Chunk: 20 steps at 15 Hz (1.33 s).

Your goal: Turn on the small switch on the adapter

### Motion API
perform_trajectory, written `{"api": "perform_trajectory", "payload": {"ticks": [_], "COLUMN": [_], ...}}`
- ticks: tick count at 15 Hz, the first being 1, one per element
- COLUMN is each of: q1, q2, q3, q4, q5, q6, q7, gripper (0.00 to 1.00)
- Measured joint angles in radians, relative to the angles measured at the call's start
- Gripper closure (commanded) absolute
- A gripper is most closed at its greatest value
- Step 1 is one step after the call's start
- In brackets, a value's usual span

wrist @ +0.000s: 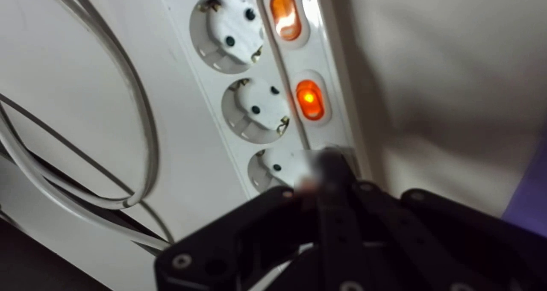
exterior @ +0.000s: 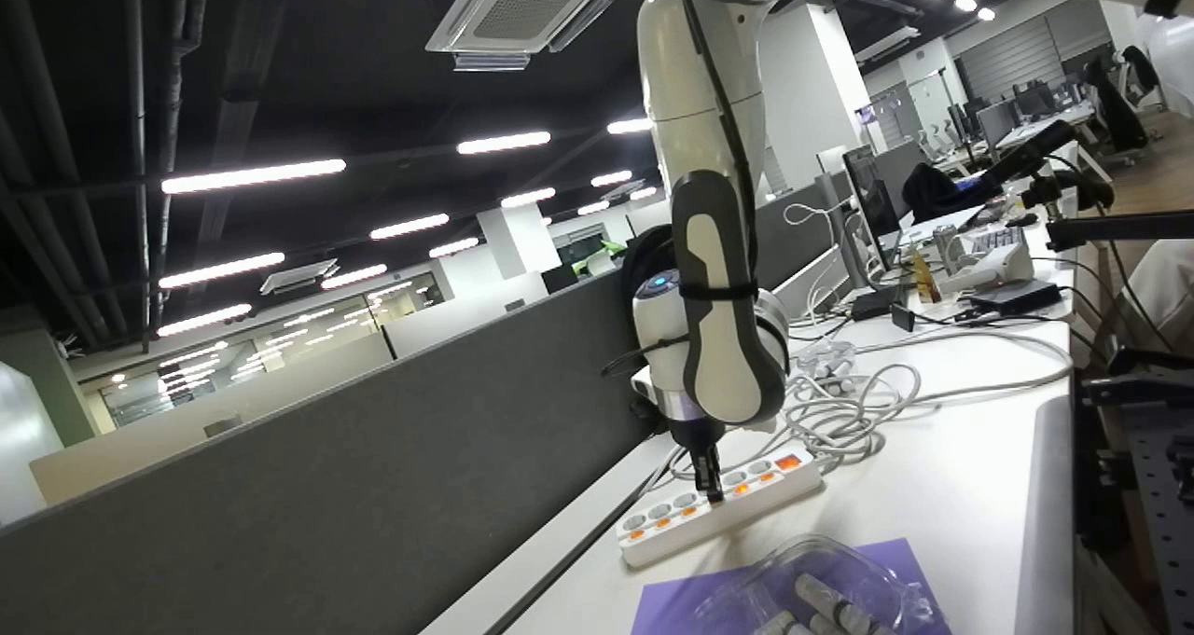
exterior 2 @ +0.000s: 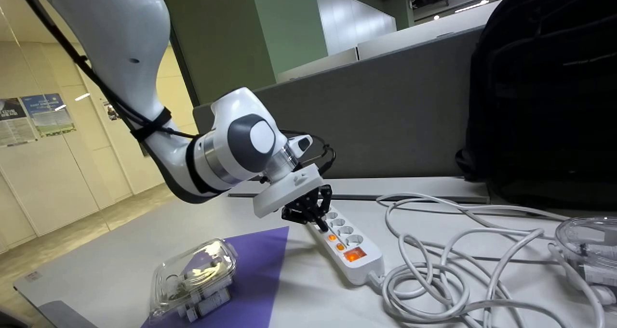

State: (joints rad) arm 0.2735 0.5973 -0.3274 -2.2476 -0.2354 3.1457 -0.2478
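The adapter, a long white power strip, lies on the white table in both exterior views (exterior: 723, 523) (exterior 2: 364, 265) and in the wrist view (wrist: 305, 60). It has a row of round sockets beside small orange switches, and a large orange switch (exterior: 788, 462) (exterior 2: 355, 255) at its corded end. One small switch (wrist: 310, 100) glows brightly; another (wrist: 286, 15) is orange with a glare. My gripper (exterior: 716, 497) (exterior 2: 323, 224) (wrist: 333, 158) is shut and empty, pointing down at the switch row mid-strip. Its fingertips hide the switch under them; I cannot tell whether they touch it.
Loose white cables (exterior: 839, 421) (exterior 2: 429, 289) lie coiled by the corded end. A clear plastic box (exterior: 821, 588) (exterior 2: 197, 275) rests on a purple sheet (exterior: 886, 556) (exterior 2: 270, 270). A grey partition (exterior: 420, 458) (exterior 2: 395, 116) stands behind the table. A black backpack (exterior 2: 544, 97) leans there.
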Motion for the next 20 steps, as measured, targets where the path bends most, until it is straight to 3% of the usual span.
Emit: {"api": "perform_trajectory", "payload": {"ticks": [4, 6, 16, 18, 20], "q1": [0.026, 0.07, 0.416, 0.378, 0.264], "q2": [0.0, 0.005, 0.121, 0.096, 0.037], "q3": [-0.027, -0.07, -0.349, -0.314, -0.215], "q4": [-0.003, -0.008, -0.006, 0.0, 0.0], "q5": [0.0, 0.0, 0.029, 0.022, 0.011], "q6": [-0.017, -0.025, -0.05, -0.075, -0.11], "q7": [0.004, 0.027, 0.243, 0.2, 0.126], "gripper": [1.0, 1.0, 1.0, 1.0, 1.0]}}
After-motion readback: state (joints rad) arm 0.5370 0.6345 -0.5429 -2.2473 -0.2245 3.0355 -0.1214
